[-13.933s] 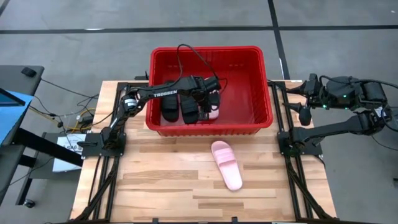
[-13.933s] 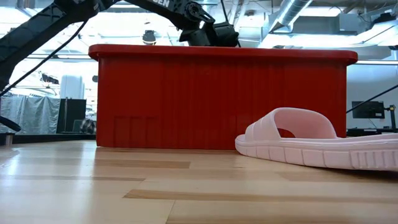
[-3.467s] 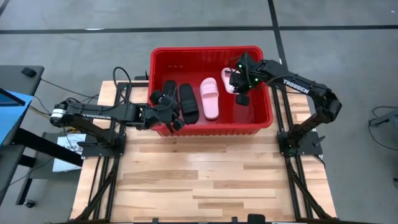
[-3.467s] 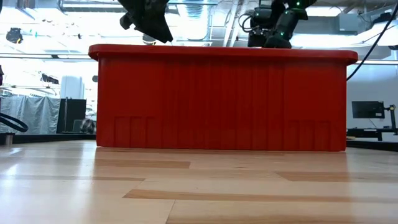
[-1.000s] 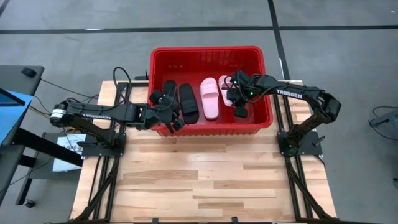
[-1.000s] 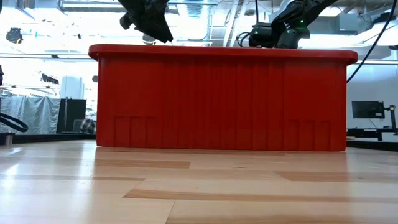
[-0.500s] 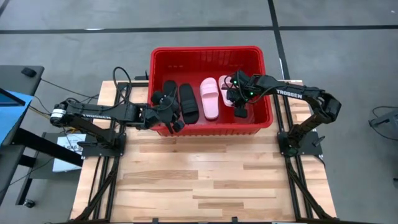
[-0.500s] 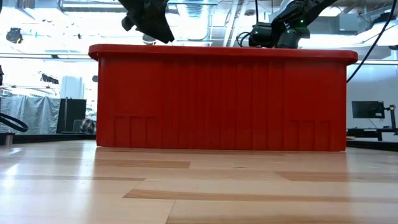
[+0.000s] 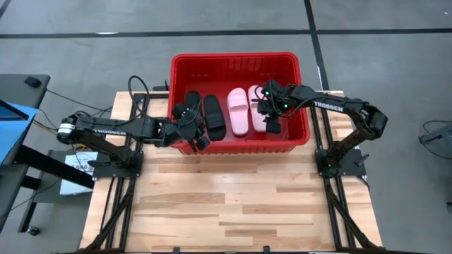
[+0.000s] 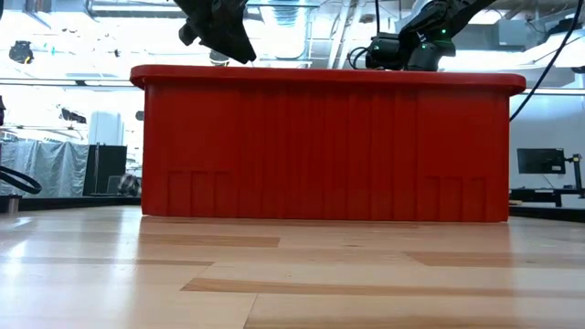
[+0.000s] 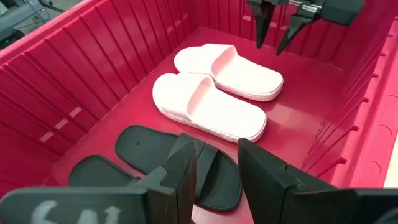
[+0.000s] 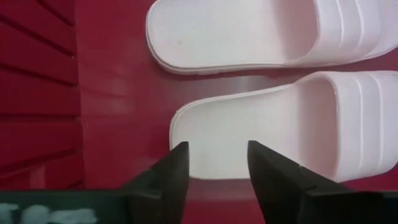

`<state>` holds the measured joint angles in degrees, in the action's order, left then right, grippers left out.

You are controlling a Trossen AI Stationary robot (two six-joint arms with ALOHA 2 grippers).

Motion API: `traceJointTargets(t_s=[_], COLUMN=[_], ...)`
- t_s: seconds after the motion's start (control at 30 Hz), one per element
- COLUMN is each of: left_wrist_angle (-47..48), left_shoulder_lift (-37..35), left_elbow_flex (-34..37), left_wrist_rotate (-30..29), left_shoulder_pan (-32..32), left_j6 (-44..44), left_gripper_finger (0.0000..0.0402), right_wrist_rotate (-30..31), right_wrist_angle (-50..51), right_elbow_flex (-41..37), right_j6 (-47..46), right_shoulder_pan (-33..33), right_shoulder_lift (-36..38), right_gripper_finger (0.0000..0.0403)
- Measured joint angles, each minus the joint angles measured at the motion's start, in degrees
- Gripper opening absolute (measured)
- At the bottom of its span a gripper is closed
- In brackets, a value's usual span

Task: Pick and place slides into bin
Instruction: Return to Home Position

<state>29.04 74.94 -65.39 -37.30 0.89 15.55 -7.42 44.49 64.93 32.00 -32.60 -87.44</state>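
Note:
The red bin [image 9: 233, 59] stands at the table's far side and holds all the slides. Two black slides [image 9: 214, 116] lie at its left and two pink slides [image 9: 239, 111] lie side by side to their right, soles on the floor. My right gripper [image 12: 214, 168] hangs open, pointing down, over the heel end [image 12: 211, 137] of the right-hand pink slide [image 9: 257, 106], and its fingers stand clear of it [image 11: 269, 46]. My left gripper [image 11: 217, 171] hovers open above the black slides [image 11: 155, 155] at the bin's near left [image 9: 191, 128], with nothing between its fingers.
The bin's sloped walls [image 11: 93, 68] and thick rim [image 10: 320, 75] ring my right gripper. The wooden table [image 9: 226, 204] stretches in front of the bin. Black arm frames [image 9: 116, 166] stand at the left and right edges.
My right gripper has let go of the second pink slide. The slide showed only at its far end beside the gripper and now lies flat on the bin floor, next to the other pink slide. Both arms have kept their places for the last second.

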Motion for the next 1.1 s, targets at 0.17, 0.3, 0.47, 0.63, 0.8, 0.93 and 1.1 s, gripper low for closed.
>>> traceJointTargets(t_s=[0.17, 0.3, 0.47, 0.63, 0.8, 0.93, 1.1], left_wrist_angle=[0.0, 0.0, 0.05, -0.17, -0.96, -5.97, -10.18], left_shoulder_lift=[0.0, 0.0, -0.93, -4.63, -11.05, -17.31, -24.87], left_elbow_flex=[0.0, 0.0, -0.58, -4.45, -9.93, -11.88, -11.91], left_wrist_rotate=[0.0, -0.04, -1.39, -4.23, -5.02, -1.49, 11.2], left_shoulder_pan=[0.0, 0.0, 0.0, 0.0, 0.12, 1.36, 3.57], left_j6=[0.0, -0.02, -2.28, -7.68, -12.24, -16.17, -22.11], left_gripper_finger=[0.0108, 0.0108, 0.0108, 0.0108, 0.0108, 0.0108, 0.0108], right_wrist_rotate=[0.0, 0.02, 4.41, 8.99, 9.03, 8.59, 1.81], right_wrist_angle=[-0.01, -0.5, 0.27, 3.84, 8.11, 11.32, 9.91], right_elbow_flex=[0.02, 0.04, 3.51, 12.8, 26.17, 37.98, 48.69], right_j6=[0.03, 0.03, -1.83, -2.45, -4.42, -7.04, -12.67], right_shoulder_pan=[0.0, 0.0, 0.36, 1.1, 2.93, 5.6, 9.07], right_shoulder_lift=[0.0, 0.0, -0.07, -0.07, -0.04, 0.21, 3.27], right_gripper_finger=[0.0174, 0.0178, 0.0176, 0.0179, 0.018, 0.0177, 0.0177])
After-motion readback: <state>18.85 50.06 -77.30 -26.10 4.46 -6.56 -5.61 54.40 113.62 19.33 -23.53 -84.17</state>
